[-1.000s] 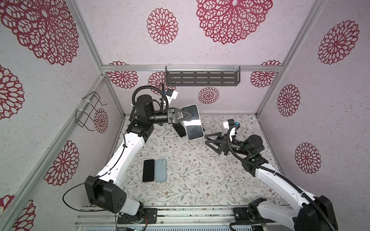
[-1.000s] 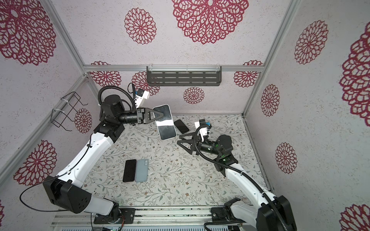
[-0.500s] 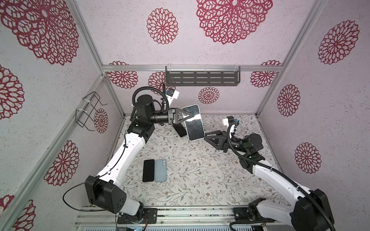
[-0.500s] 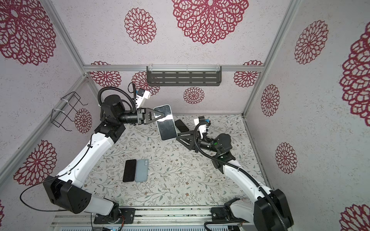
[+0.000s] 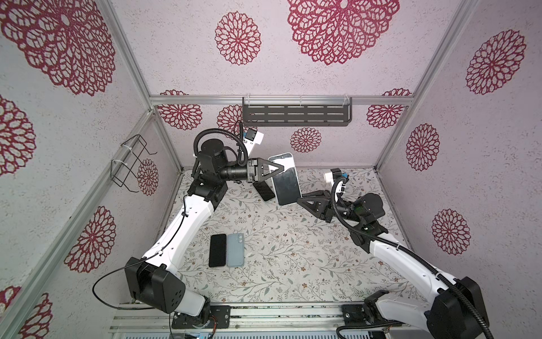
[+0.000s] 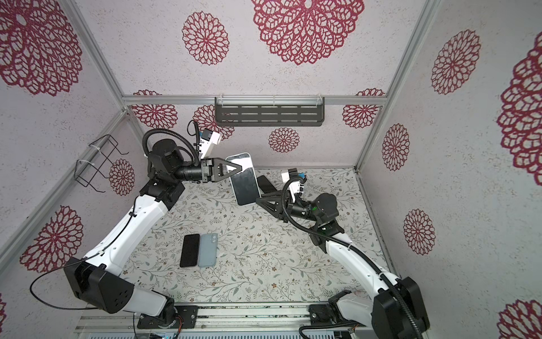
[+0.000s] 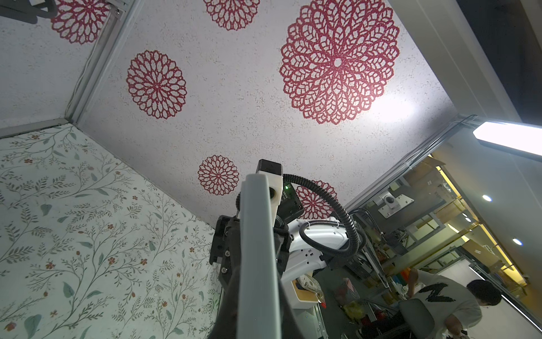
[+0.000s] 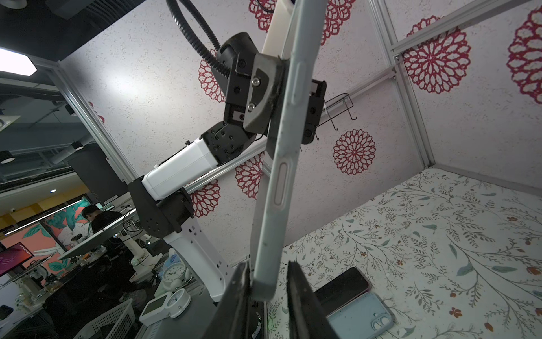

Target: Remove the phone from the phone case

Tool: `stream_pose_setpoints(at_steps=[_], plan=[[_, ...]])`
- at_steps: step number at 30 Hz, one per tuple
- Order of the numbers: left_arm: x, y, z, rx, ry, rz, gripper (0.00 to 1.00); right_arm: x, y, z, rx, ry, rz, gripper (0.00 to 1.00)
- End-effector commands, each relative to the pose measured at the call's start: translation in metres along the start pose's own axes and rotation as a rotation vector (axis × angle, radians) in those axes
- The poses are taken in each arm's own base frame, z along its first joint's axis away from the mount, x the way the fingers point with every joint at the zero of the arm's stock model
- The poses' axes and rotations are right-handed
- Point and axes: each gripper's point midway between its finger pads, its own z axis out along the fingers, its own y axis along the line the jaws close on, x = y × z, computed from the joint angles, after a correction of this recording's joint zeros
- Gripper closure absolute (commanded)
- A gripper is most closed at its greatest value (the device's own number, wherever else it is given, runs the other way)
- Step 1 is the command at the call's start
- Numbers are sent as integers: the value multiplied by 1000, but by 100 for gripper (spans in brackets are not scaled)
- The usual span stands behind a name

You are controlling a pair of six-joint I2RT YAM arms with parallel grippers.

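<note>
Two grippers meet on one object in both top views: the left gripper point(image 5: 278, 170) is clamped across the upper part of the phone point(image 5: 286, 185), held raised above the table point(image 5: 293, 264) with its dark screen toward the camera, while the right gripper point(image 5: 299, 200) reaches its lower corner; a spare dark handset point(image 5: 217, 250) and a blue cover point(image 5: 235, 249) lie side by side on the table, well apart from it, and another dark handset point(image 5: 264, 191) lies near the back. From the left wrist, the phone case point(image 7: 258, 264) shows edge-on as a grey band running out between that gripper's closed-down fingers. From the right wrist, the cased lower end sits between the right fingers point(image 8: 302, 302), one touching, a gap at the other, so nothing is clamped there yet. The danger, as I judge it, is a bite on case and phone together: pulling would then free nothing and might drag the whole thing out of the left grip. A shallow corner hold could equally slip off.
</note>
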Motion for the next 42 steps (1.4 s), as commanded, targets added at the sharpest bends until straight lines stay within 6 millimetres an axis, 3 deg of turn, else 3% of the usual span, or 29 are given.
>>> stream_pose_setpoints(at_steps=[1,10,19,23,35,39,41,42], plan=[[-1,-11,3,42,6,45,100,-16,12,3,-21,-23,-81,78],[-1,-9,4,52,11,45,100,-12,21,1,-35,10,-128,100],[-18,14,22,117,-2,-8,100,4,55,-10,-130,116,-327,100],[-20,24,40,153,14,-33,100,7,67,-13,-181,120,-434,100],[-25,27,80,250,65,-56,100,16,75,-7,-268,111,-623,100],[-25,22,88,283,78,-56,100,18,78,-2,-301,129,-666,100],[-28,10,87,313,72,-43,100,18,76,0,-303,139,-685,100],[-24,24,93,318,78,-72,100,18,77,1,-310,142,-693,100]])
